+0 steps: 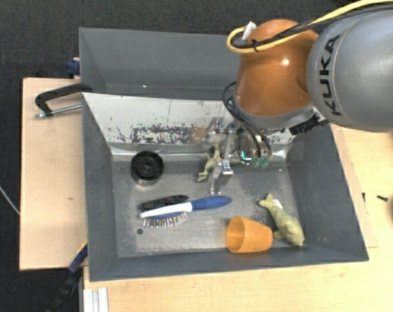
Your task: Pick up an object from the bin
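olive toy figure (208,166), just beside jaws

My wrist cover (274,70) is orange; the bin (326,194) is grey, the disc (147,165) black, the brush (190,206) blue-handled and white-headed, the cup (248,235) orange, the toy (285,222) dull yellow-green.

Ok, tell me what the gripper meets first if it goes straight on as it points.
Probably the bare bin floor, just short of the blue-handled brush: the gripper points steeply down there. A small pale object lies close beside it, so depth leaves some doubt.
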You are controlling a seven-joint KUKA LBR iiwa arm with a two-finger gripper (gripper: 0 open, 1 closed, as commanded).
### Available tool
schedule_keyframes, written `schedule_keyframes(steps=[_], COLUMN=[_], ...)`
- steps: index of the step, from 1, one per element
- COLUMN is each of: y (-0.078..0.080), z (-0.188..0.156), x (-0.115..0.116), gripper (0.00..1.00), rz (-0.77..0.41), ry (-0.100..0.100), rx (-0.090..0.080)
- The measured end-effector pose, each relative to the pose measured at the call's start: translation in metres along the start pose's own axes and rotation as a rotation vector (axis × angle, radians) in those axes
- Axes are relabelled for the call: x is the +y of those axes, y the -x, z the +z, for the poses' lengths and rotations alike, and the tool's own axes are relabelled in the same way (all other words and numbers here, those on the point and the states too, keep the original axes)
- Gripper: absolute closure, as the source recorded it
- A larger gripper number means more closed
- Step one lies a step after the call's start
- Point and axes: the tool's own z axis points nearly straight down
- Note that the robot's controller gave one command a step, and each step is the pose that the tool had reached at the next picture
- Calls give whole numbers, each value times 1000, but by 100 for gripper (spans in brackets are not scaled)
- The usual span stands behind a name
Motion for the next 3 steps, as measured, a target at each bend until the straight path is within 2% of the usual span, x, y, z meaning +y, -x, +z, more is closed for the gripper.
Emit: schedule_keyframes(steps=[1, 2, 3], y=[-69, -67, -61], z=[142, 139, -14], x=[-16, -16, -25], gripper=[0, 100, 100], rz=[-161, -160, -189], ry=[1, 1, -1], rx=[-17, -22, -20])
